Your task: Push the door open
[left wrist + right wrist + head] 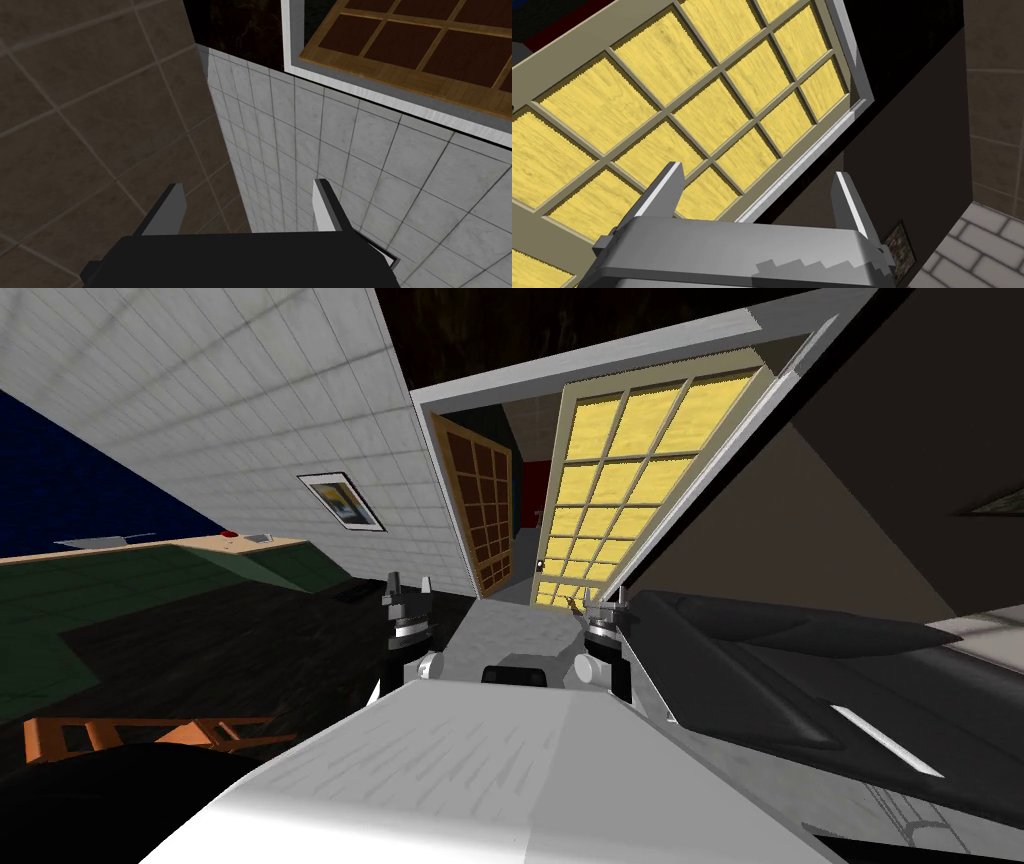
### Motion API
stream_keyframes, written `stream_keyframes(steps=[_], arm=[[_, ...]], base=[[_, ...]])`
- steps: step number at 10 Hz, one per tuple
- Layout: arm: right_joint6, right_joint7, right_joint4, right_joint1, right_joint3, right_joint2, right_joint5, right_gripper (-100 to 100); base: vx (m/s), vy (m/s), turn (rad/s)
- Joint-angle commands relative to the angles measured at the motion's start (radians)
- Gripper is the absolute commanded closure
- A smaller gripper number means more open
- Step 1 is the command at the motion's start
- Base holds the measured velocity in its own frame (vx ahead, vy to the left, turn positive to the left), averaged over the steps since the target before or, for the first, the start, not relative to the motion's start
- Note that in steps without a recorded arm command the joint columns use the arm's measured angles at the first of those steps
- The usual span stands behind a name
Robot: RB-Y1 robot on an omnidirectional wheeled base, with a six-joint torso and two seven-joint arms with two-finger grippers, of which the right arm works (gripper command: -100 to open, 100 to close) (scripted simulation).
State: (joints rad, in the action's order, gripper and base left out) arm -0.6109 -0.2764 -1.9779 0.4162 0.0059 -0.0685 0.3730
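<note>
The right jaws stood wide near the yellow-paned, pale-framed door [662,115]; the left jaws, equally wide, faced a grey tiled wall [350,165].

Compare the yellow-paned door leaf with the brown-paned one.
The yellow door has bright yellow panes in a pale frame; the brown door has dark brown panes in a tan wooden frame. The yellow door faces me broadly; the brown door looks narrow, swung at an angle. Both are grids of square panes inside one white door frame.
</note>
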Motion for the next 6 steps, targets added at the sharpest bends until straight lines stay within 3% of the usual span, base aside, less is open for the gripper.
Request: stream_keyframes(steps=[1,6], arm=[[-0.016,-0.031,0.036,-0.006,0.001,-0.01,0.027,-100],[-0.063,-0.115,0.146,-0.024,0.016,-0.028,0.108,-100]], base=[[0.103,-0.011,0.186],[0.104,-0.017,0.141]])
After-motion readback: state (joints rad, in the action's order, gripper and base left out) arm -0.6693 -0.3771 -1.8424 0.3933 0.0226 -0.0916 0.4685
